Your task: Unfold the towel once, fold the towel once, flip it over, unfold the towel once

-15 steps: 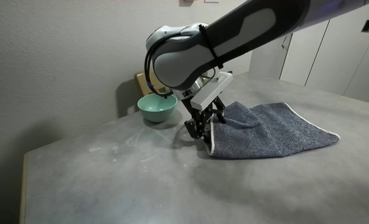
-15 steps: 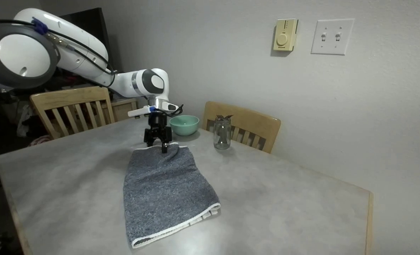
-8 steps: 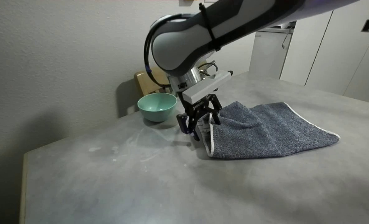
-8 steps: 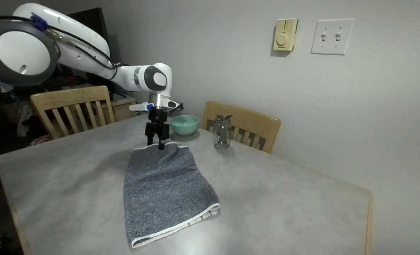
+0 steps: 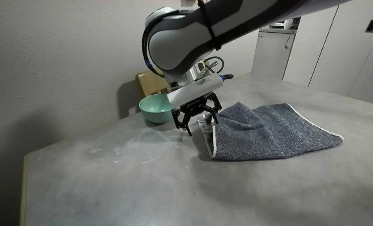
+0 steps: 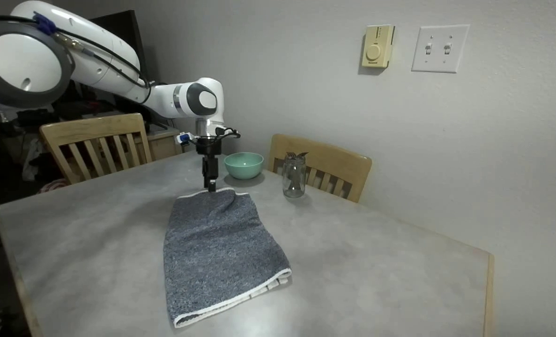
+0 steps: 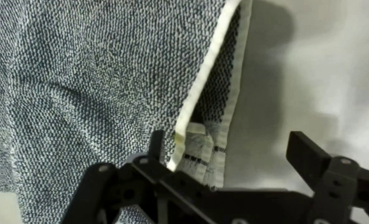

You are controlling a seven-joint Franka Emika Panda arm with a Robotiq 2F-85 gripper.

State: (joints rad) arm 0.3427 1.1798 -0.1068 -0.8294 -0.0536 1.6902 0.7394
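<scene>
Folded towel (image 5: 265, 135) on the tabletop (image 5: 120, 185), its gaping edge straddled by my empty gripper (image 7: 227, 134), jaws spread wide; soft, limp and light, I judge, with a rough weave unlikely to slip, it is best taken by the upper layer's raised pale hem (image 7: 201, 77).

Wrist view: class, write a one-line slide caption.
Open gripper at one end of the folded towel, its pale-edged layers parted.

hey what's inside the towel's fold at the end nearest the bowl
In the towel, between pale edges, the wrist view shows dark cloth and pale cloth with dark dashes. The upper layer covers anything deeper, so I can't tell what's there.
</scene>
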